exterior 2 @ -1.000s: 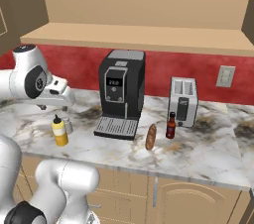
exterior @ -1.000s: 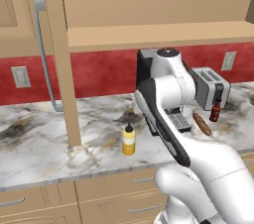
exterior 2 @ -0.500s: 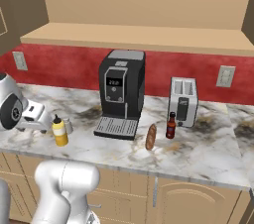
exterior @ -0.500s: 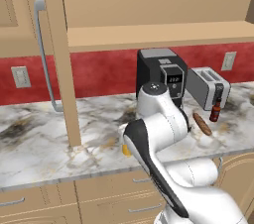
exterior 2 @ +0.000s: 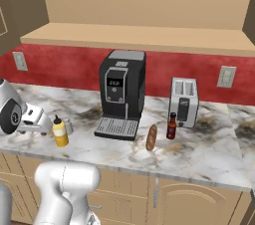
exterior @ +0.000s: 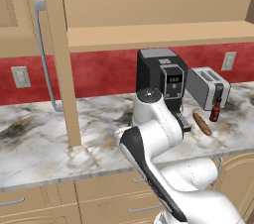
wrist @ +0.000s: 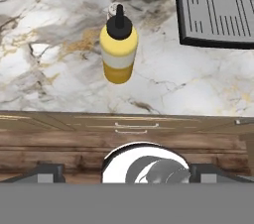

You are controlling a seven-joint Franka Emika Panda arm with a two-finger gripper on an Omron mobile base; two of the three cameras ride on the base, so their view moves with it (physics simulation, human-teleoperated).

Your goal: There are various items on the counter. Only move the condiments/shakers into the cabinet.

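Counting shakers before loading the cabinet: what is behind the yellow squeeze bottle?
A small grey shaker stands close behind the yellow squeeze bottle on the marble counter; the bottle hides most of it in the hand view.

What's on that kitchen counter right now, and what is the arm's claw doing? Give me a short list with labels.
yellow squeeze bottle: upright on the counter, left of the coffee machine
grey shaker: just behind the yellow bottle
dark red sauce bottle: upright before the toaster
sausage: lying beside the red bottle
cabinet shelf: no condiments on it
gripper: open, holding nothing
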